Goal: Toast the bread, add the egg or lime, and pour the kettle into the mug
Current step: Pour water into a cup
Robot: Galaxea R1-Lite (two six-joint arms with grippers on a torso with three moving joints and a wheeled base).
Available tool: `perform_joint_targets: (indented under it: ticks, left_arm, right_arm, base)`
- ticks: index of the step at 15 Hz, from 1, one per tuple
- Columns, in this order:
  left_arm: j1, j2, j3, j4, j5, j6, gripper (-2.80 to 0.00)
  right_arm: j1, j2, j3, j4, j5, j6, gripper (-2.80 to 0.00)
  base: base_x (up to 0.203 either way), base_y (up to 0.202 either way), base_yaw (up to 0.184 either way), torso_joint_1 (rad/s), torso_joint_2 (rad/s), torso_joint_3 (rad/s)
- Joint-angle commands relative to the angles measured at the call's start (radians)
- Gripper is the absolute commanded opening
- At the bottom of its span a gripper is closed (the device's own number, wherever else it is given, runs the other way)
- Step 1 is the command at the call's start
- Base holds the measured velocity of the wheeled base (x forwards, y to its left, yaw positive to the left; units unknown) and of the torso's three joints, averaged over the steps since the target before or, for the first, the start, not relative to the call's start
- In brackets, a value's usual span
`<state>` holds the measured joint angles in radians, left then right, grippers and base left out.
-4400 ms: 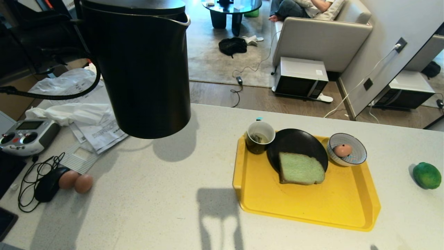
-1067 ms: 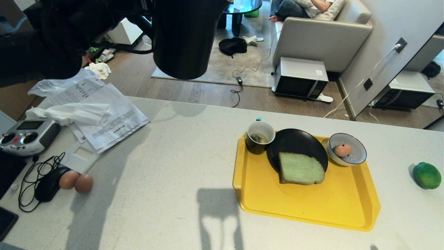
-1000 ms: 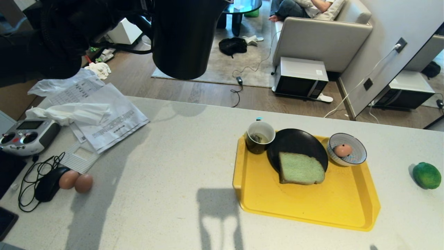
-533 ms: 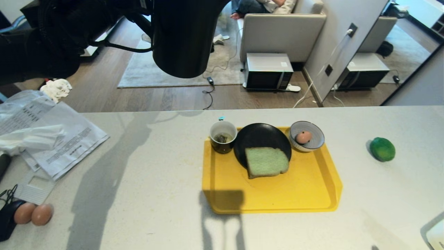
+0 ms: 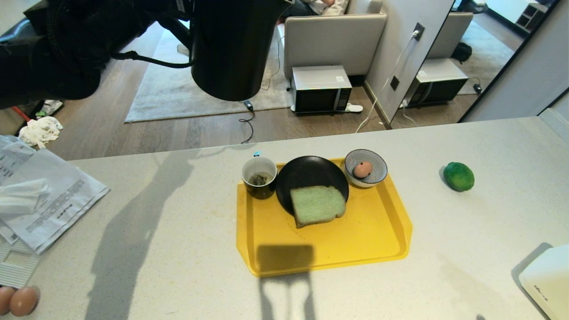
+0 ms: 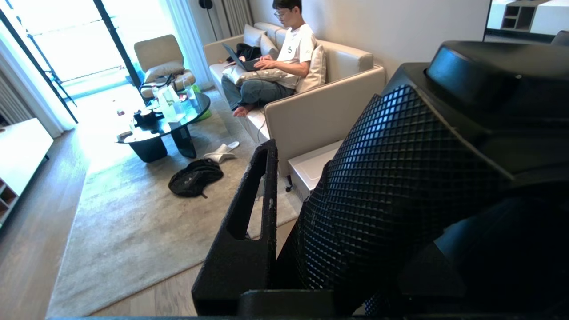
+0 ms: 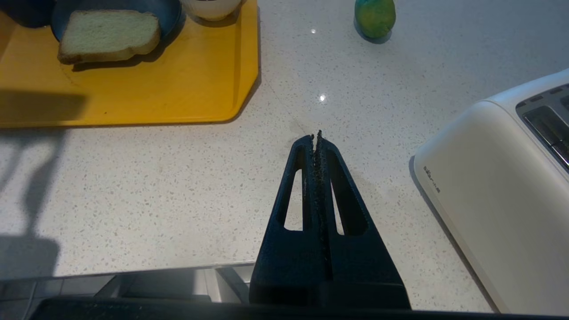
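The left gripper (image 6: 284,249) is clamped on the kettle (image 5: 231,44), carried upright, long axis vertical, high above the far counter edge. The mug (image 5: 259,177) stands on the tray (image 5: 355,249) at its far left corner, below the kettle and slightly right of it, well apart in height. In my judgement, pouring calls for the kettle to come nearer, down over the mug.

Right of the mug on the tray: the bread (image 5: 317,205), then the egg (image 5: 362,169) in a bowl (image 5: 378,166). The lime (image 5: 458,176) lies on the counter right of the tray.

The right gripper (image 7: 316,138), fingers pressed together and empty, hangs over bare counter near the tray's right corner; the left arm is nearer the mug.
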<state>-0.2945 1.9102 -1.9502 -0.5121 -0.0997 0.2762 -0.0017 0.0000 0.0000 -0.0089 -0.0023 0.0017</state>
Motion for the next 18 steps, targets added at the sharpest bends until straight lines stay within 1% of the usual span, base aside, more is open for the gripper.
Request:
perform_joint_targets:
  ticks: [1,4,6,8,10,12,15,18]
  left_arm:
    - [0.014,0.003,0.010,-0.003,0.000,0.007,-2.80]
    - [0.028,0.011,0.012,-0.004,0.001,0.017,-2.80]
    - [0.038,0.004,0.057,-0.016,0.004,0.015,-2.80]
    - [0.056,-0.017,0.158,-0.050,0.003,0.023,-2.80]
    - [0.073,-0.047,0.282,-0.064,0.002,0.041,-2.80]
    - [0.081,-0.064,0.404,-0.121,-0.001,0.063,-2.80]
    - [0.120,-0.060,0.506,-0.196,-0.011,0.123,-2.80]
    - [0.140,-0.070,0.514,-0.198,-0.030,0.145,-2.80]
  right_arm:
    - [0.000,0.000,0.002,0.000,0.001,0.000,-2.80]
    - [0.000,0.000,0.001,0.000,-0.001,0.000,-2.80]
    - [0.000,0.000,0.001,0.000,-0.001,0.000,-2.80]
    - [0.000,0.000,0.001,0.000,-0.001,0.000,-2.80]
    - [0.000,0.000,0.002,0.000,-0.001,0.000,-2.80]
    - [0.000,0.001,0.002,0.000,-0.001,0.000,-2.80]
    - [0.000,0.000,0.000,0.000,-0.001,0.000,-2.80]
    - [0.000,0.001,0.002,0.000,-0.001,0.000,-2.80]
  base:
    - [0.000,0.000,0.000,0.000,0.00,0.000]
    - [0.000,0.000,0.000,0.000,0.00,0.000]
    - [0.000,0.000,0.000,0.000,0.00,0.000]
    - [0.000,0.000,0.000,0.000,0.00,0.000]
    - [0.000,0.000,0.000,0.000,0.00,0.000]
    - [0.000,0.000,0.000,0.000,0.00,0.000]
    - [0.000,0.000,0.000,0.000,0.00,0.000]
    - [0.000,0.000,0.000,0.000,0.00,0.000]
